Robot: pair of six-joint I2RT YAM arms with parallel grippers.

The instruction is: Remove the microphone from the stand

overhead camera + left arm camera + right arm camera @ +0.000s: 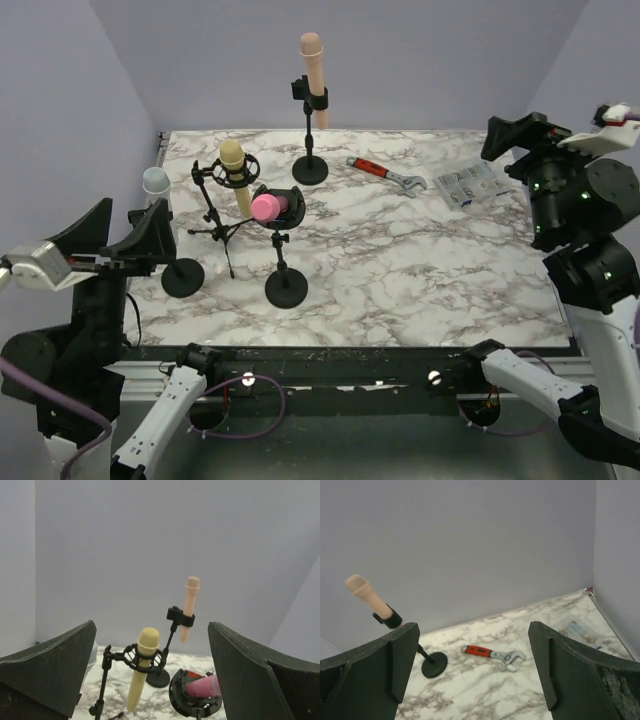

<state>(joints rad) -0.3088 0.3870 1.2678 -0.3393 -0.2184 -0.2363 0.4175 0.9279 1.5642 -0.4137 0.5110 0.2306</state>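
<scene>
Though the flat packet [467,186] at the right rear of the marble table [420,290] carries dark print, it is too small to read. Any marking on the red-handled adjustable wrench [388,175] beside it is just as unclear. Four mics, all seated in stands:
- peach microphone [312,62], clipped upright on the tall stand [310,150] at the back
- yellow microphone [234,170], in a shock mount on a tripod stand [222,230]
- pink microphone [270,207], lying in a ring mount on a round-base stand [285,280], just right of the yellow one
- pale blue microphone [155,182] at the left edge — only its head shows, the body hidden behind the left arm's fingers

Left gripper [151,625] jaws spread wide, holding nothing, raised off the table's left side. Right gripper [472,625] likewise wide and empty — high at the right. Left wrist view cuts the pink mic's mount off at the bottom.
</scene>
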